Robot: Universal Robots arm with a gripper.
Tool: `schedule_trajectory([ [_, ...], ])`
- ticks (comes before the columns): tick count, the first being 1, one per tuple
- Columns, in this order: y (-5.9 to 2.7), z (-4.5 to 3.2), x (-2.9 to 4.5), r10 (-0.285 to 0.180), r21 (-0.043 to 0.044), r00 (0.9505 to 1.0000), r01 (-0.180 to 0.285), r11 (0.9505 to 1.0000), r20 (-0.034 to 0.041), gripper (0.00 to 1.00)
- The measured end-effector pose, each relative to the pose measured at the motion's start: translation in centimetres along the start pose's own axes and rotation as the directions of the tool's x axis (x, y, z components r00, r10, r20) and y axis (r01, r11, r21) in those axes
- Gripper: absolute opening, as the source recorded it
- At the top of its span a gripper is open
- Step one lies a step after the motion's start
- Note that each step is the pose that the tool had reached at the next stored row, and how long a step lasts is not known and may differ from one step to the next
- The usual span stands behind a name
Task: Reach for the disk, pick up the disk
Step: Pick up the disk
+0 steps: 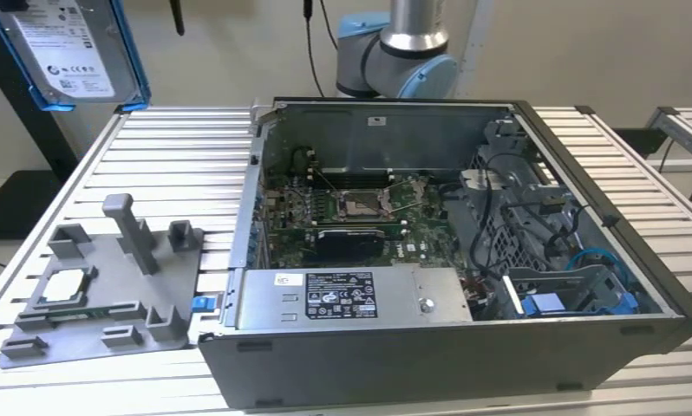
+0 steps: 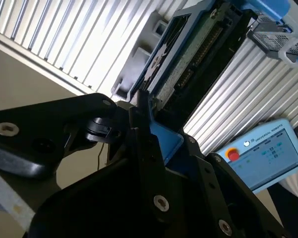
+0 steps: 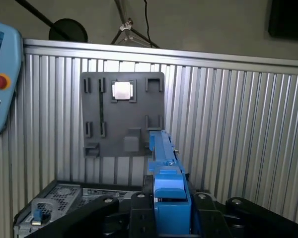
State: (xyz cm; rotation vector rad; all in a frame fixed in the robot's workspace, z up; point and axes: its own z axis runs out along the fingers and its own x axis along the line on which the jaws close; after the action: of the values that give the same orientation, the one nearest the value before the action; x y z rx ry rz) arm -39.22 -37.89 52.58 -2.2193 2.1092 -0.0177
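Observation:
The disk [image 1: 75, 52], a silver drive with a white label and blue side rails, hangs in the air at the upper edge of the exterior view's left, well above the table. In both wrist views it shows edge-on: the blue rail [image 3: 164, 163] and the drive's underside with its connector [image 2: 188, 59] run straight out from my gripper. The black fingers of my gripper [image 3: 166, 198] [image 2: 149, 129] are shut on the disk at its near end, one on each flat side.
An open computer case [image 1: 462, 234] fills the middle of the slatted metal table [image 1: 173, 165]. A grey fixture plate [image 1: 103, 295] with a small square chip [image 3: 122, 90] lies beside it. The arm's base [image 1: 398, 52] stands behind the case. A teach pendant [image 2: 263, 153] is nearby.

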Motion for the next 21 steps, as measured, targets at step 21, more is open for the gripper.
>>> schedule_trajectory([
  [21, -9.53, 0.6, 0.5, 0.0, -0.0056, 1.0, 0.0, 1.0, 0.0002, 0.0],
])
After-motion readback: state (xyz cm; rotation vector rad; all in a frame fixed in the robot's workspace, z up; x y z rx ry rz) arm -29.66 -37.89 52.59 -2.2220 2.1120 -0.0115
